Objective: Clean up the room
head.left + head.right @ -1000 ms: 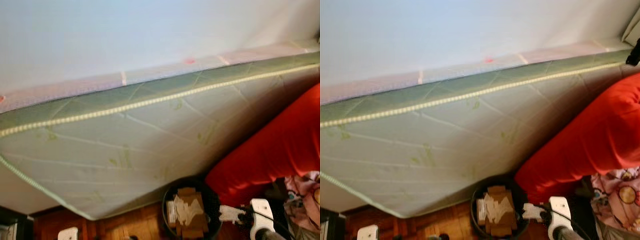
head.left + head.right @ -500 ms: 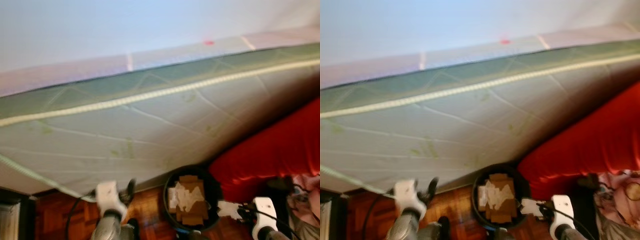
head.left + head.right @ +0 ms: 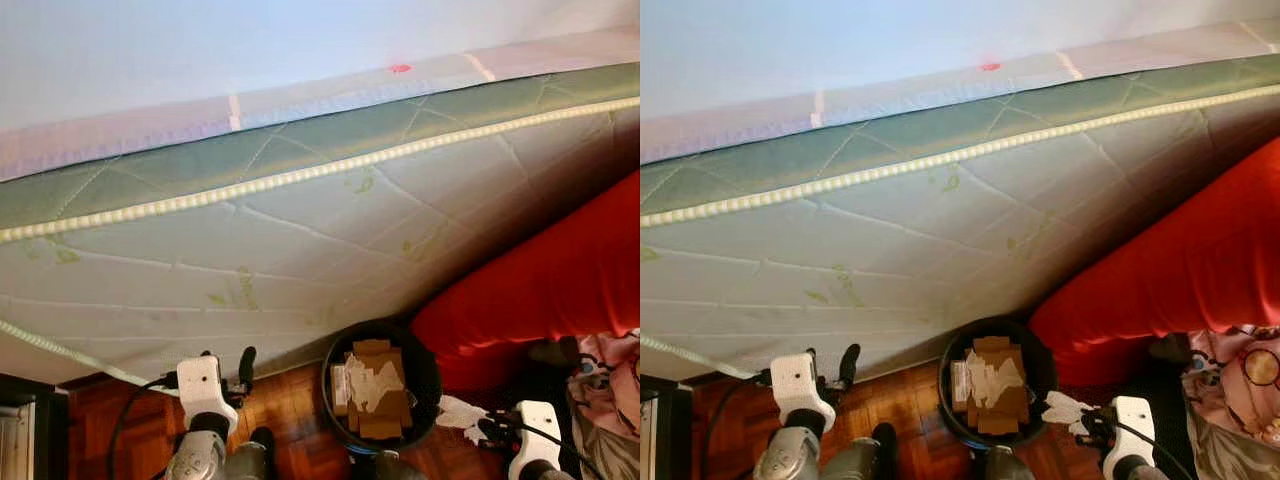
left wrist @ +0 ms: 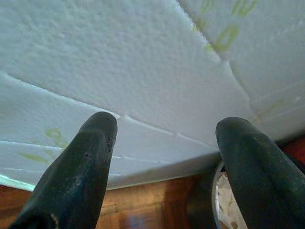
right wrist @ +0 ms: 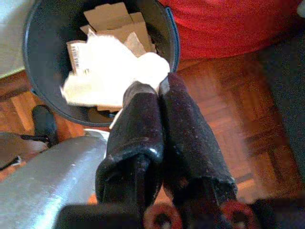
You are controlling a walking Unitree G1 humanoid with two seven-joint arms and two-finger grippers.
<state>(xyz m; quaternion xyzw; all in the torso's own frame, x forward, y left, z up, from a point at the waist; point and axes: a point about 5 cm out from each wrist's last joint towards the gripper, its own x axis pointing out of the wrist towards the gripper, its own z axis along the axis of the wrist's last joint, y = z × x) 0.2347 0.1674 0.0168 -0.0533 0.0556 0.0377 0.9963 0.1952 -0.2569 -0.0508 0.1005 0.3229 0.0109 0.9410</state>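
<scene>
My right gripper [image 5: 159, 90] sits low at the lower right of the head views, just right of the bin [image 3: 428, 372]. Its fingers [image 5: 186, 133] are clenched on a crumpled white paper [image 5: 109, 71]. In the right wrist view the paper sticks out past the fingertips and lies over the mouth of the bin. In the left eye view it shows as a white wad [image 3: 458, 411] just outside the bin's right rim, so I cannot tell whether it is over the bin or beside it.

The bin is a round black bucket at the bottom centre of the frame, standing on the wood floor [image 3: 300, 400]. Inside it lie flattened brown cardboard [image 3: 375, 355] and pale scraps.

My left gripper [image 4: 162, 129] is raised at the lower left, with its fingers [image 4: 86, 162] spread apart and holding nothing. They point at the quilted side of the mattress [image 3: 300, 250], which fills the upper and middle frame and slants down toward the left. A beaded seam [image 3: 300, 178] runs along its edge.

A red blanket [image 3: 540, 290] bulges at the right, touching the bin's upper right rim. Patterned pink cloth [image 3: 610, 360] lies in the lower right corner.
</scene>
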